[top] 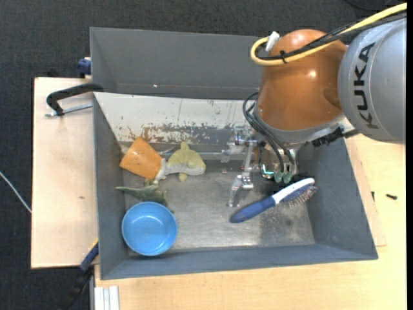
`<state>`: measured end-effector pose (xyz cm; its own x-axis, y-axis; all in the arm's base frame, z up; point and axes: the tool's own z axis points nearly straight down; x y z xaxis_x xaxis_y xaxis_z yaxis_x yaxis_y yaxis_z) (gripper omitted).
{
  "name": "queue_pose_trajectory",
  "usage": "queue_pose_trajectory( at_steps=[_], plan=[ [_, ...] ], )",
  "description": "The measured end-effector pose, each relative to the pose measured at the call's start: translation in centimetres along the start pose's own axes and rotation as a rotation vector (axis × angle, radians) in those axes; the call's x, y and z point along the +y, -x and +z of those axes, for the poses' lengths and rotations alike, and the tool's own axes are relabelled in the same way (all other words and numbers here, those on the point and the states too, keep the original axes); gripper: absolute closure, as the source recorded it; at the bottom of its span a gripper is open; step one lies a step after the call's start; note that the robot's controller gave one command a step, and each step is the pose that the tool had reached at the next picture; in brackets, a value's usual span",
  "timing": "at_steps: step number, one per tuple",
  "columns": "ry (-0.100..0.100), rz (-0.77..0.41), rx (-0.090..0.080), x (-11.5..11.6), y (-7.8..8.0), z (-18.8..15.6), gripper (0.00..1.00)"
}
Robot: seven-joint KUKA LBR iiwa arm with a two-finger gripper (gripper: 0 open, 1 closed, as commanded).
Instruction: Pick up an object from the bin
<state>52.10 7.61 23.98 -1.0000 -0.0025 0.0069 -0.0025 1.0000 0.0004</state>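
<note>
**Item 1:** gripper (pixel 240 189), low over the floor of the bin (pixel 193 63), right of centre. I cannot tell whether it stands apart or together.

**Item 2:** brush (pixel 271 202), blue handle and white bristle head, just beside the gripper on its right-wall side. Its long axis slants from mid-floor towards the right wall, head end outermost. I judge it the nearest candidate.

**Items 3–6, left half:** blue bowl (pixel 150 228) in the front-left corner, green toy figure (pixel 143 190), orange cup (pixel 141 158), pale yellow toy (pixel 186 162).

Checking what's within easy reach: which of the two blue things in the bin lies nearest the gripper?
The blue-handled brush with the white head, just beside the gripper; the round blue bowl sits far off at the view's lower left.
</note>
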Motion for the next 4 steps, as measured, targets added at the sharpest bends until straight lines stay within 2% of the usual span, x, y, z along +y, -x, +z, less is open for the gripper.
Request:
queue_pose_trajectory(
  at_steps=[1,2,3,4],
  plan=[
    [-0.004,-0.230,-0.015,7.8,7.4,16.5,0.00],
    [-0.004,-0.689,-0.015,6.2,8.3,13.7,0.00],
    [-0.003,-0.770,-0.008,14.1,7.9,13.9,0.00],
    [0.000,-0.838,-0.013,11.4,8.1,16.7,0.00]
  ],
)
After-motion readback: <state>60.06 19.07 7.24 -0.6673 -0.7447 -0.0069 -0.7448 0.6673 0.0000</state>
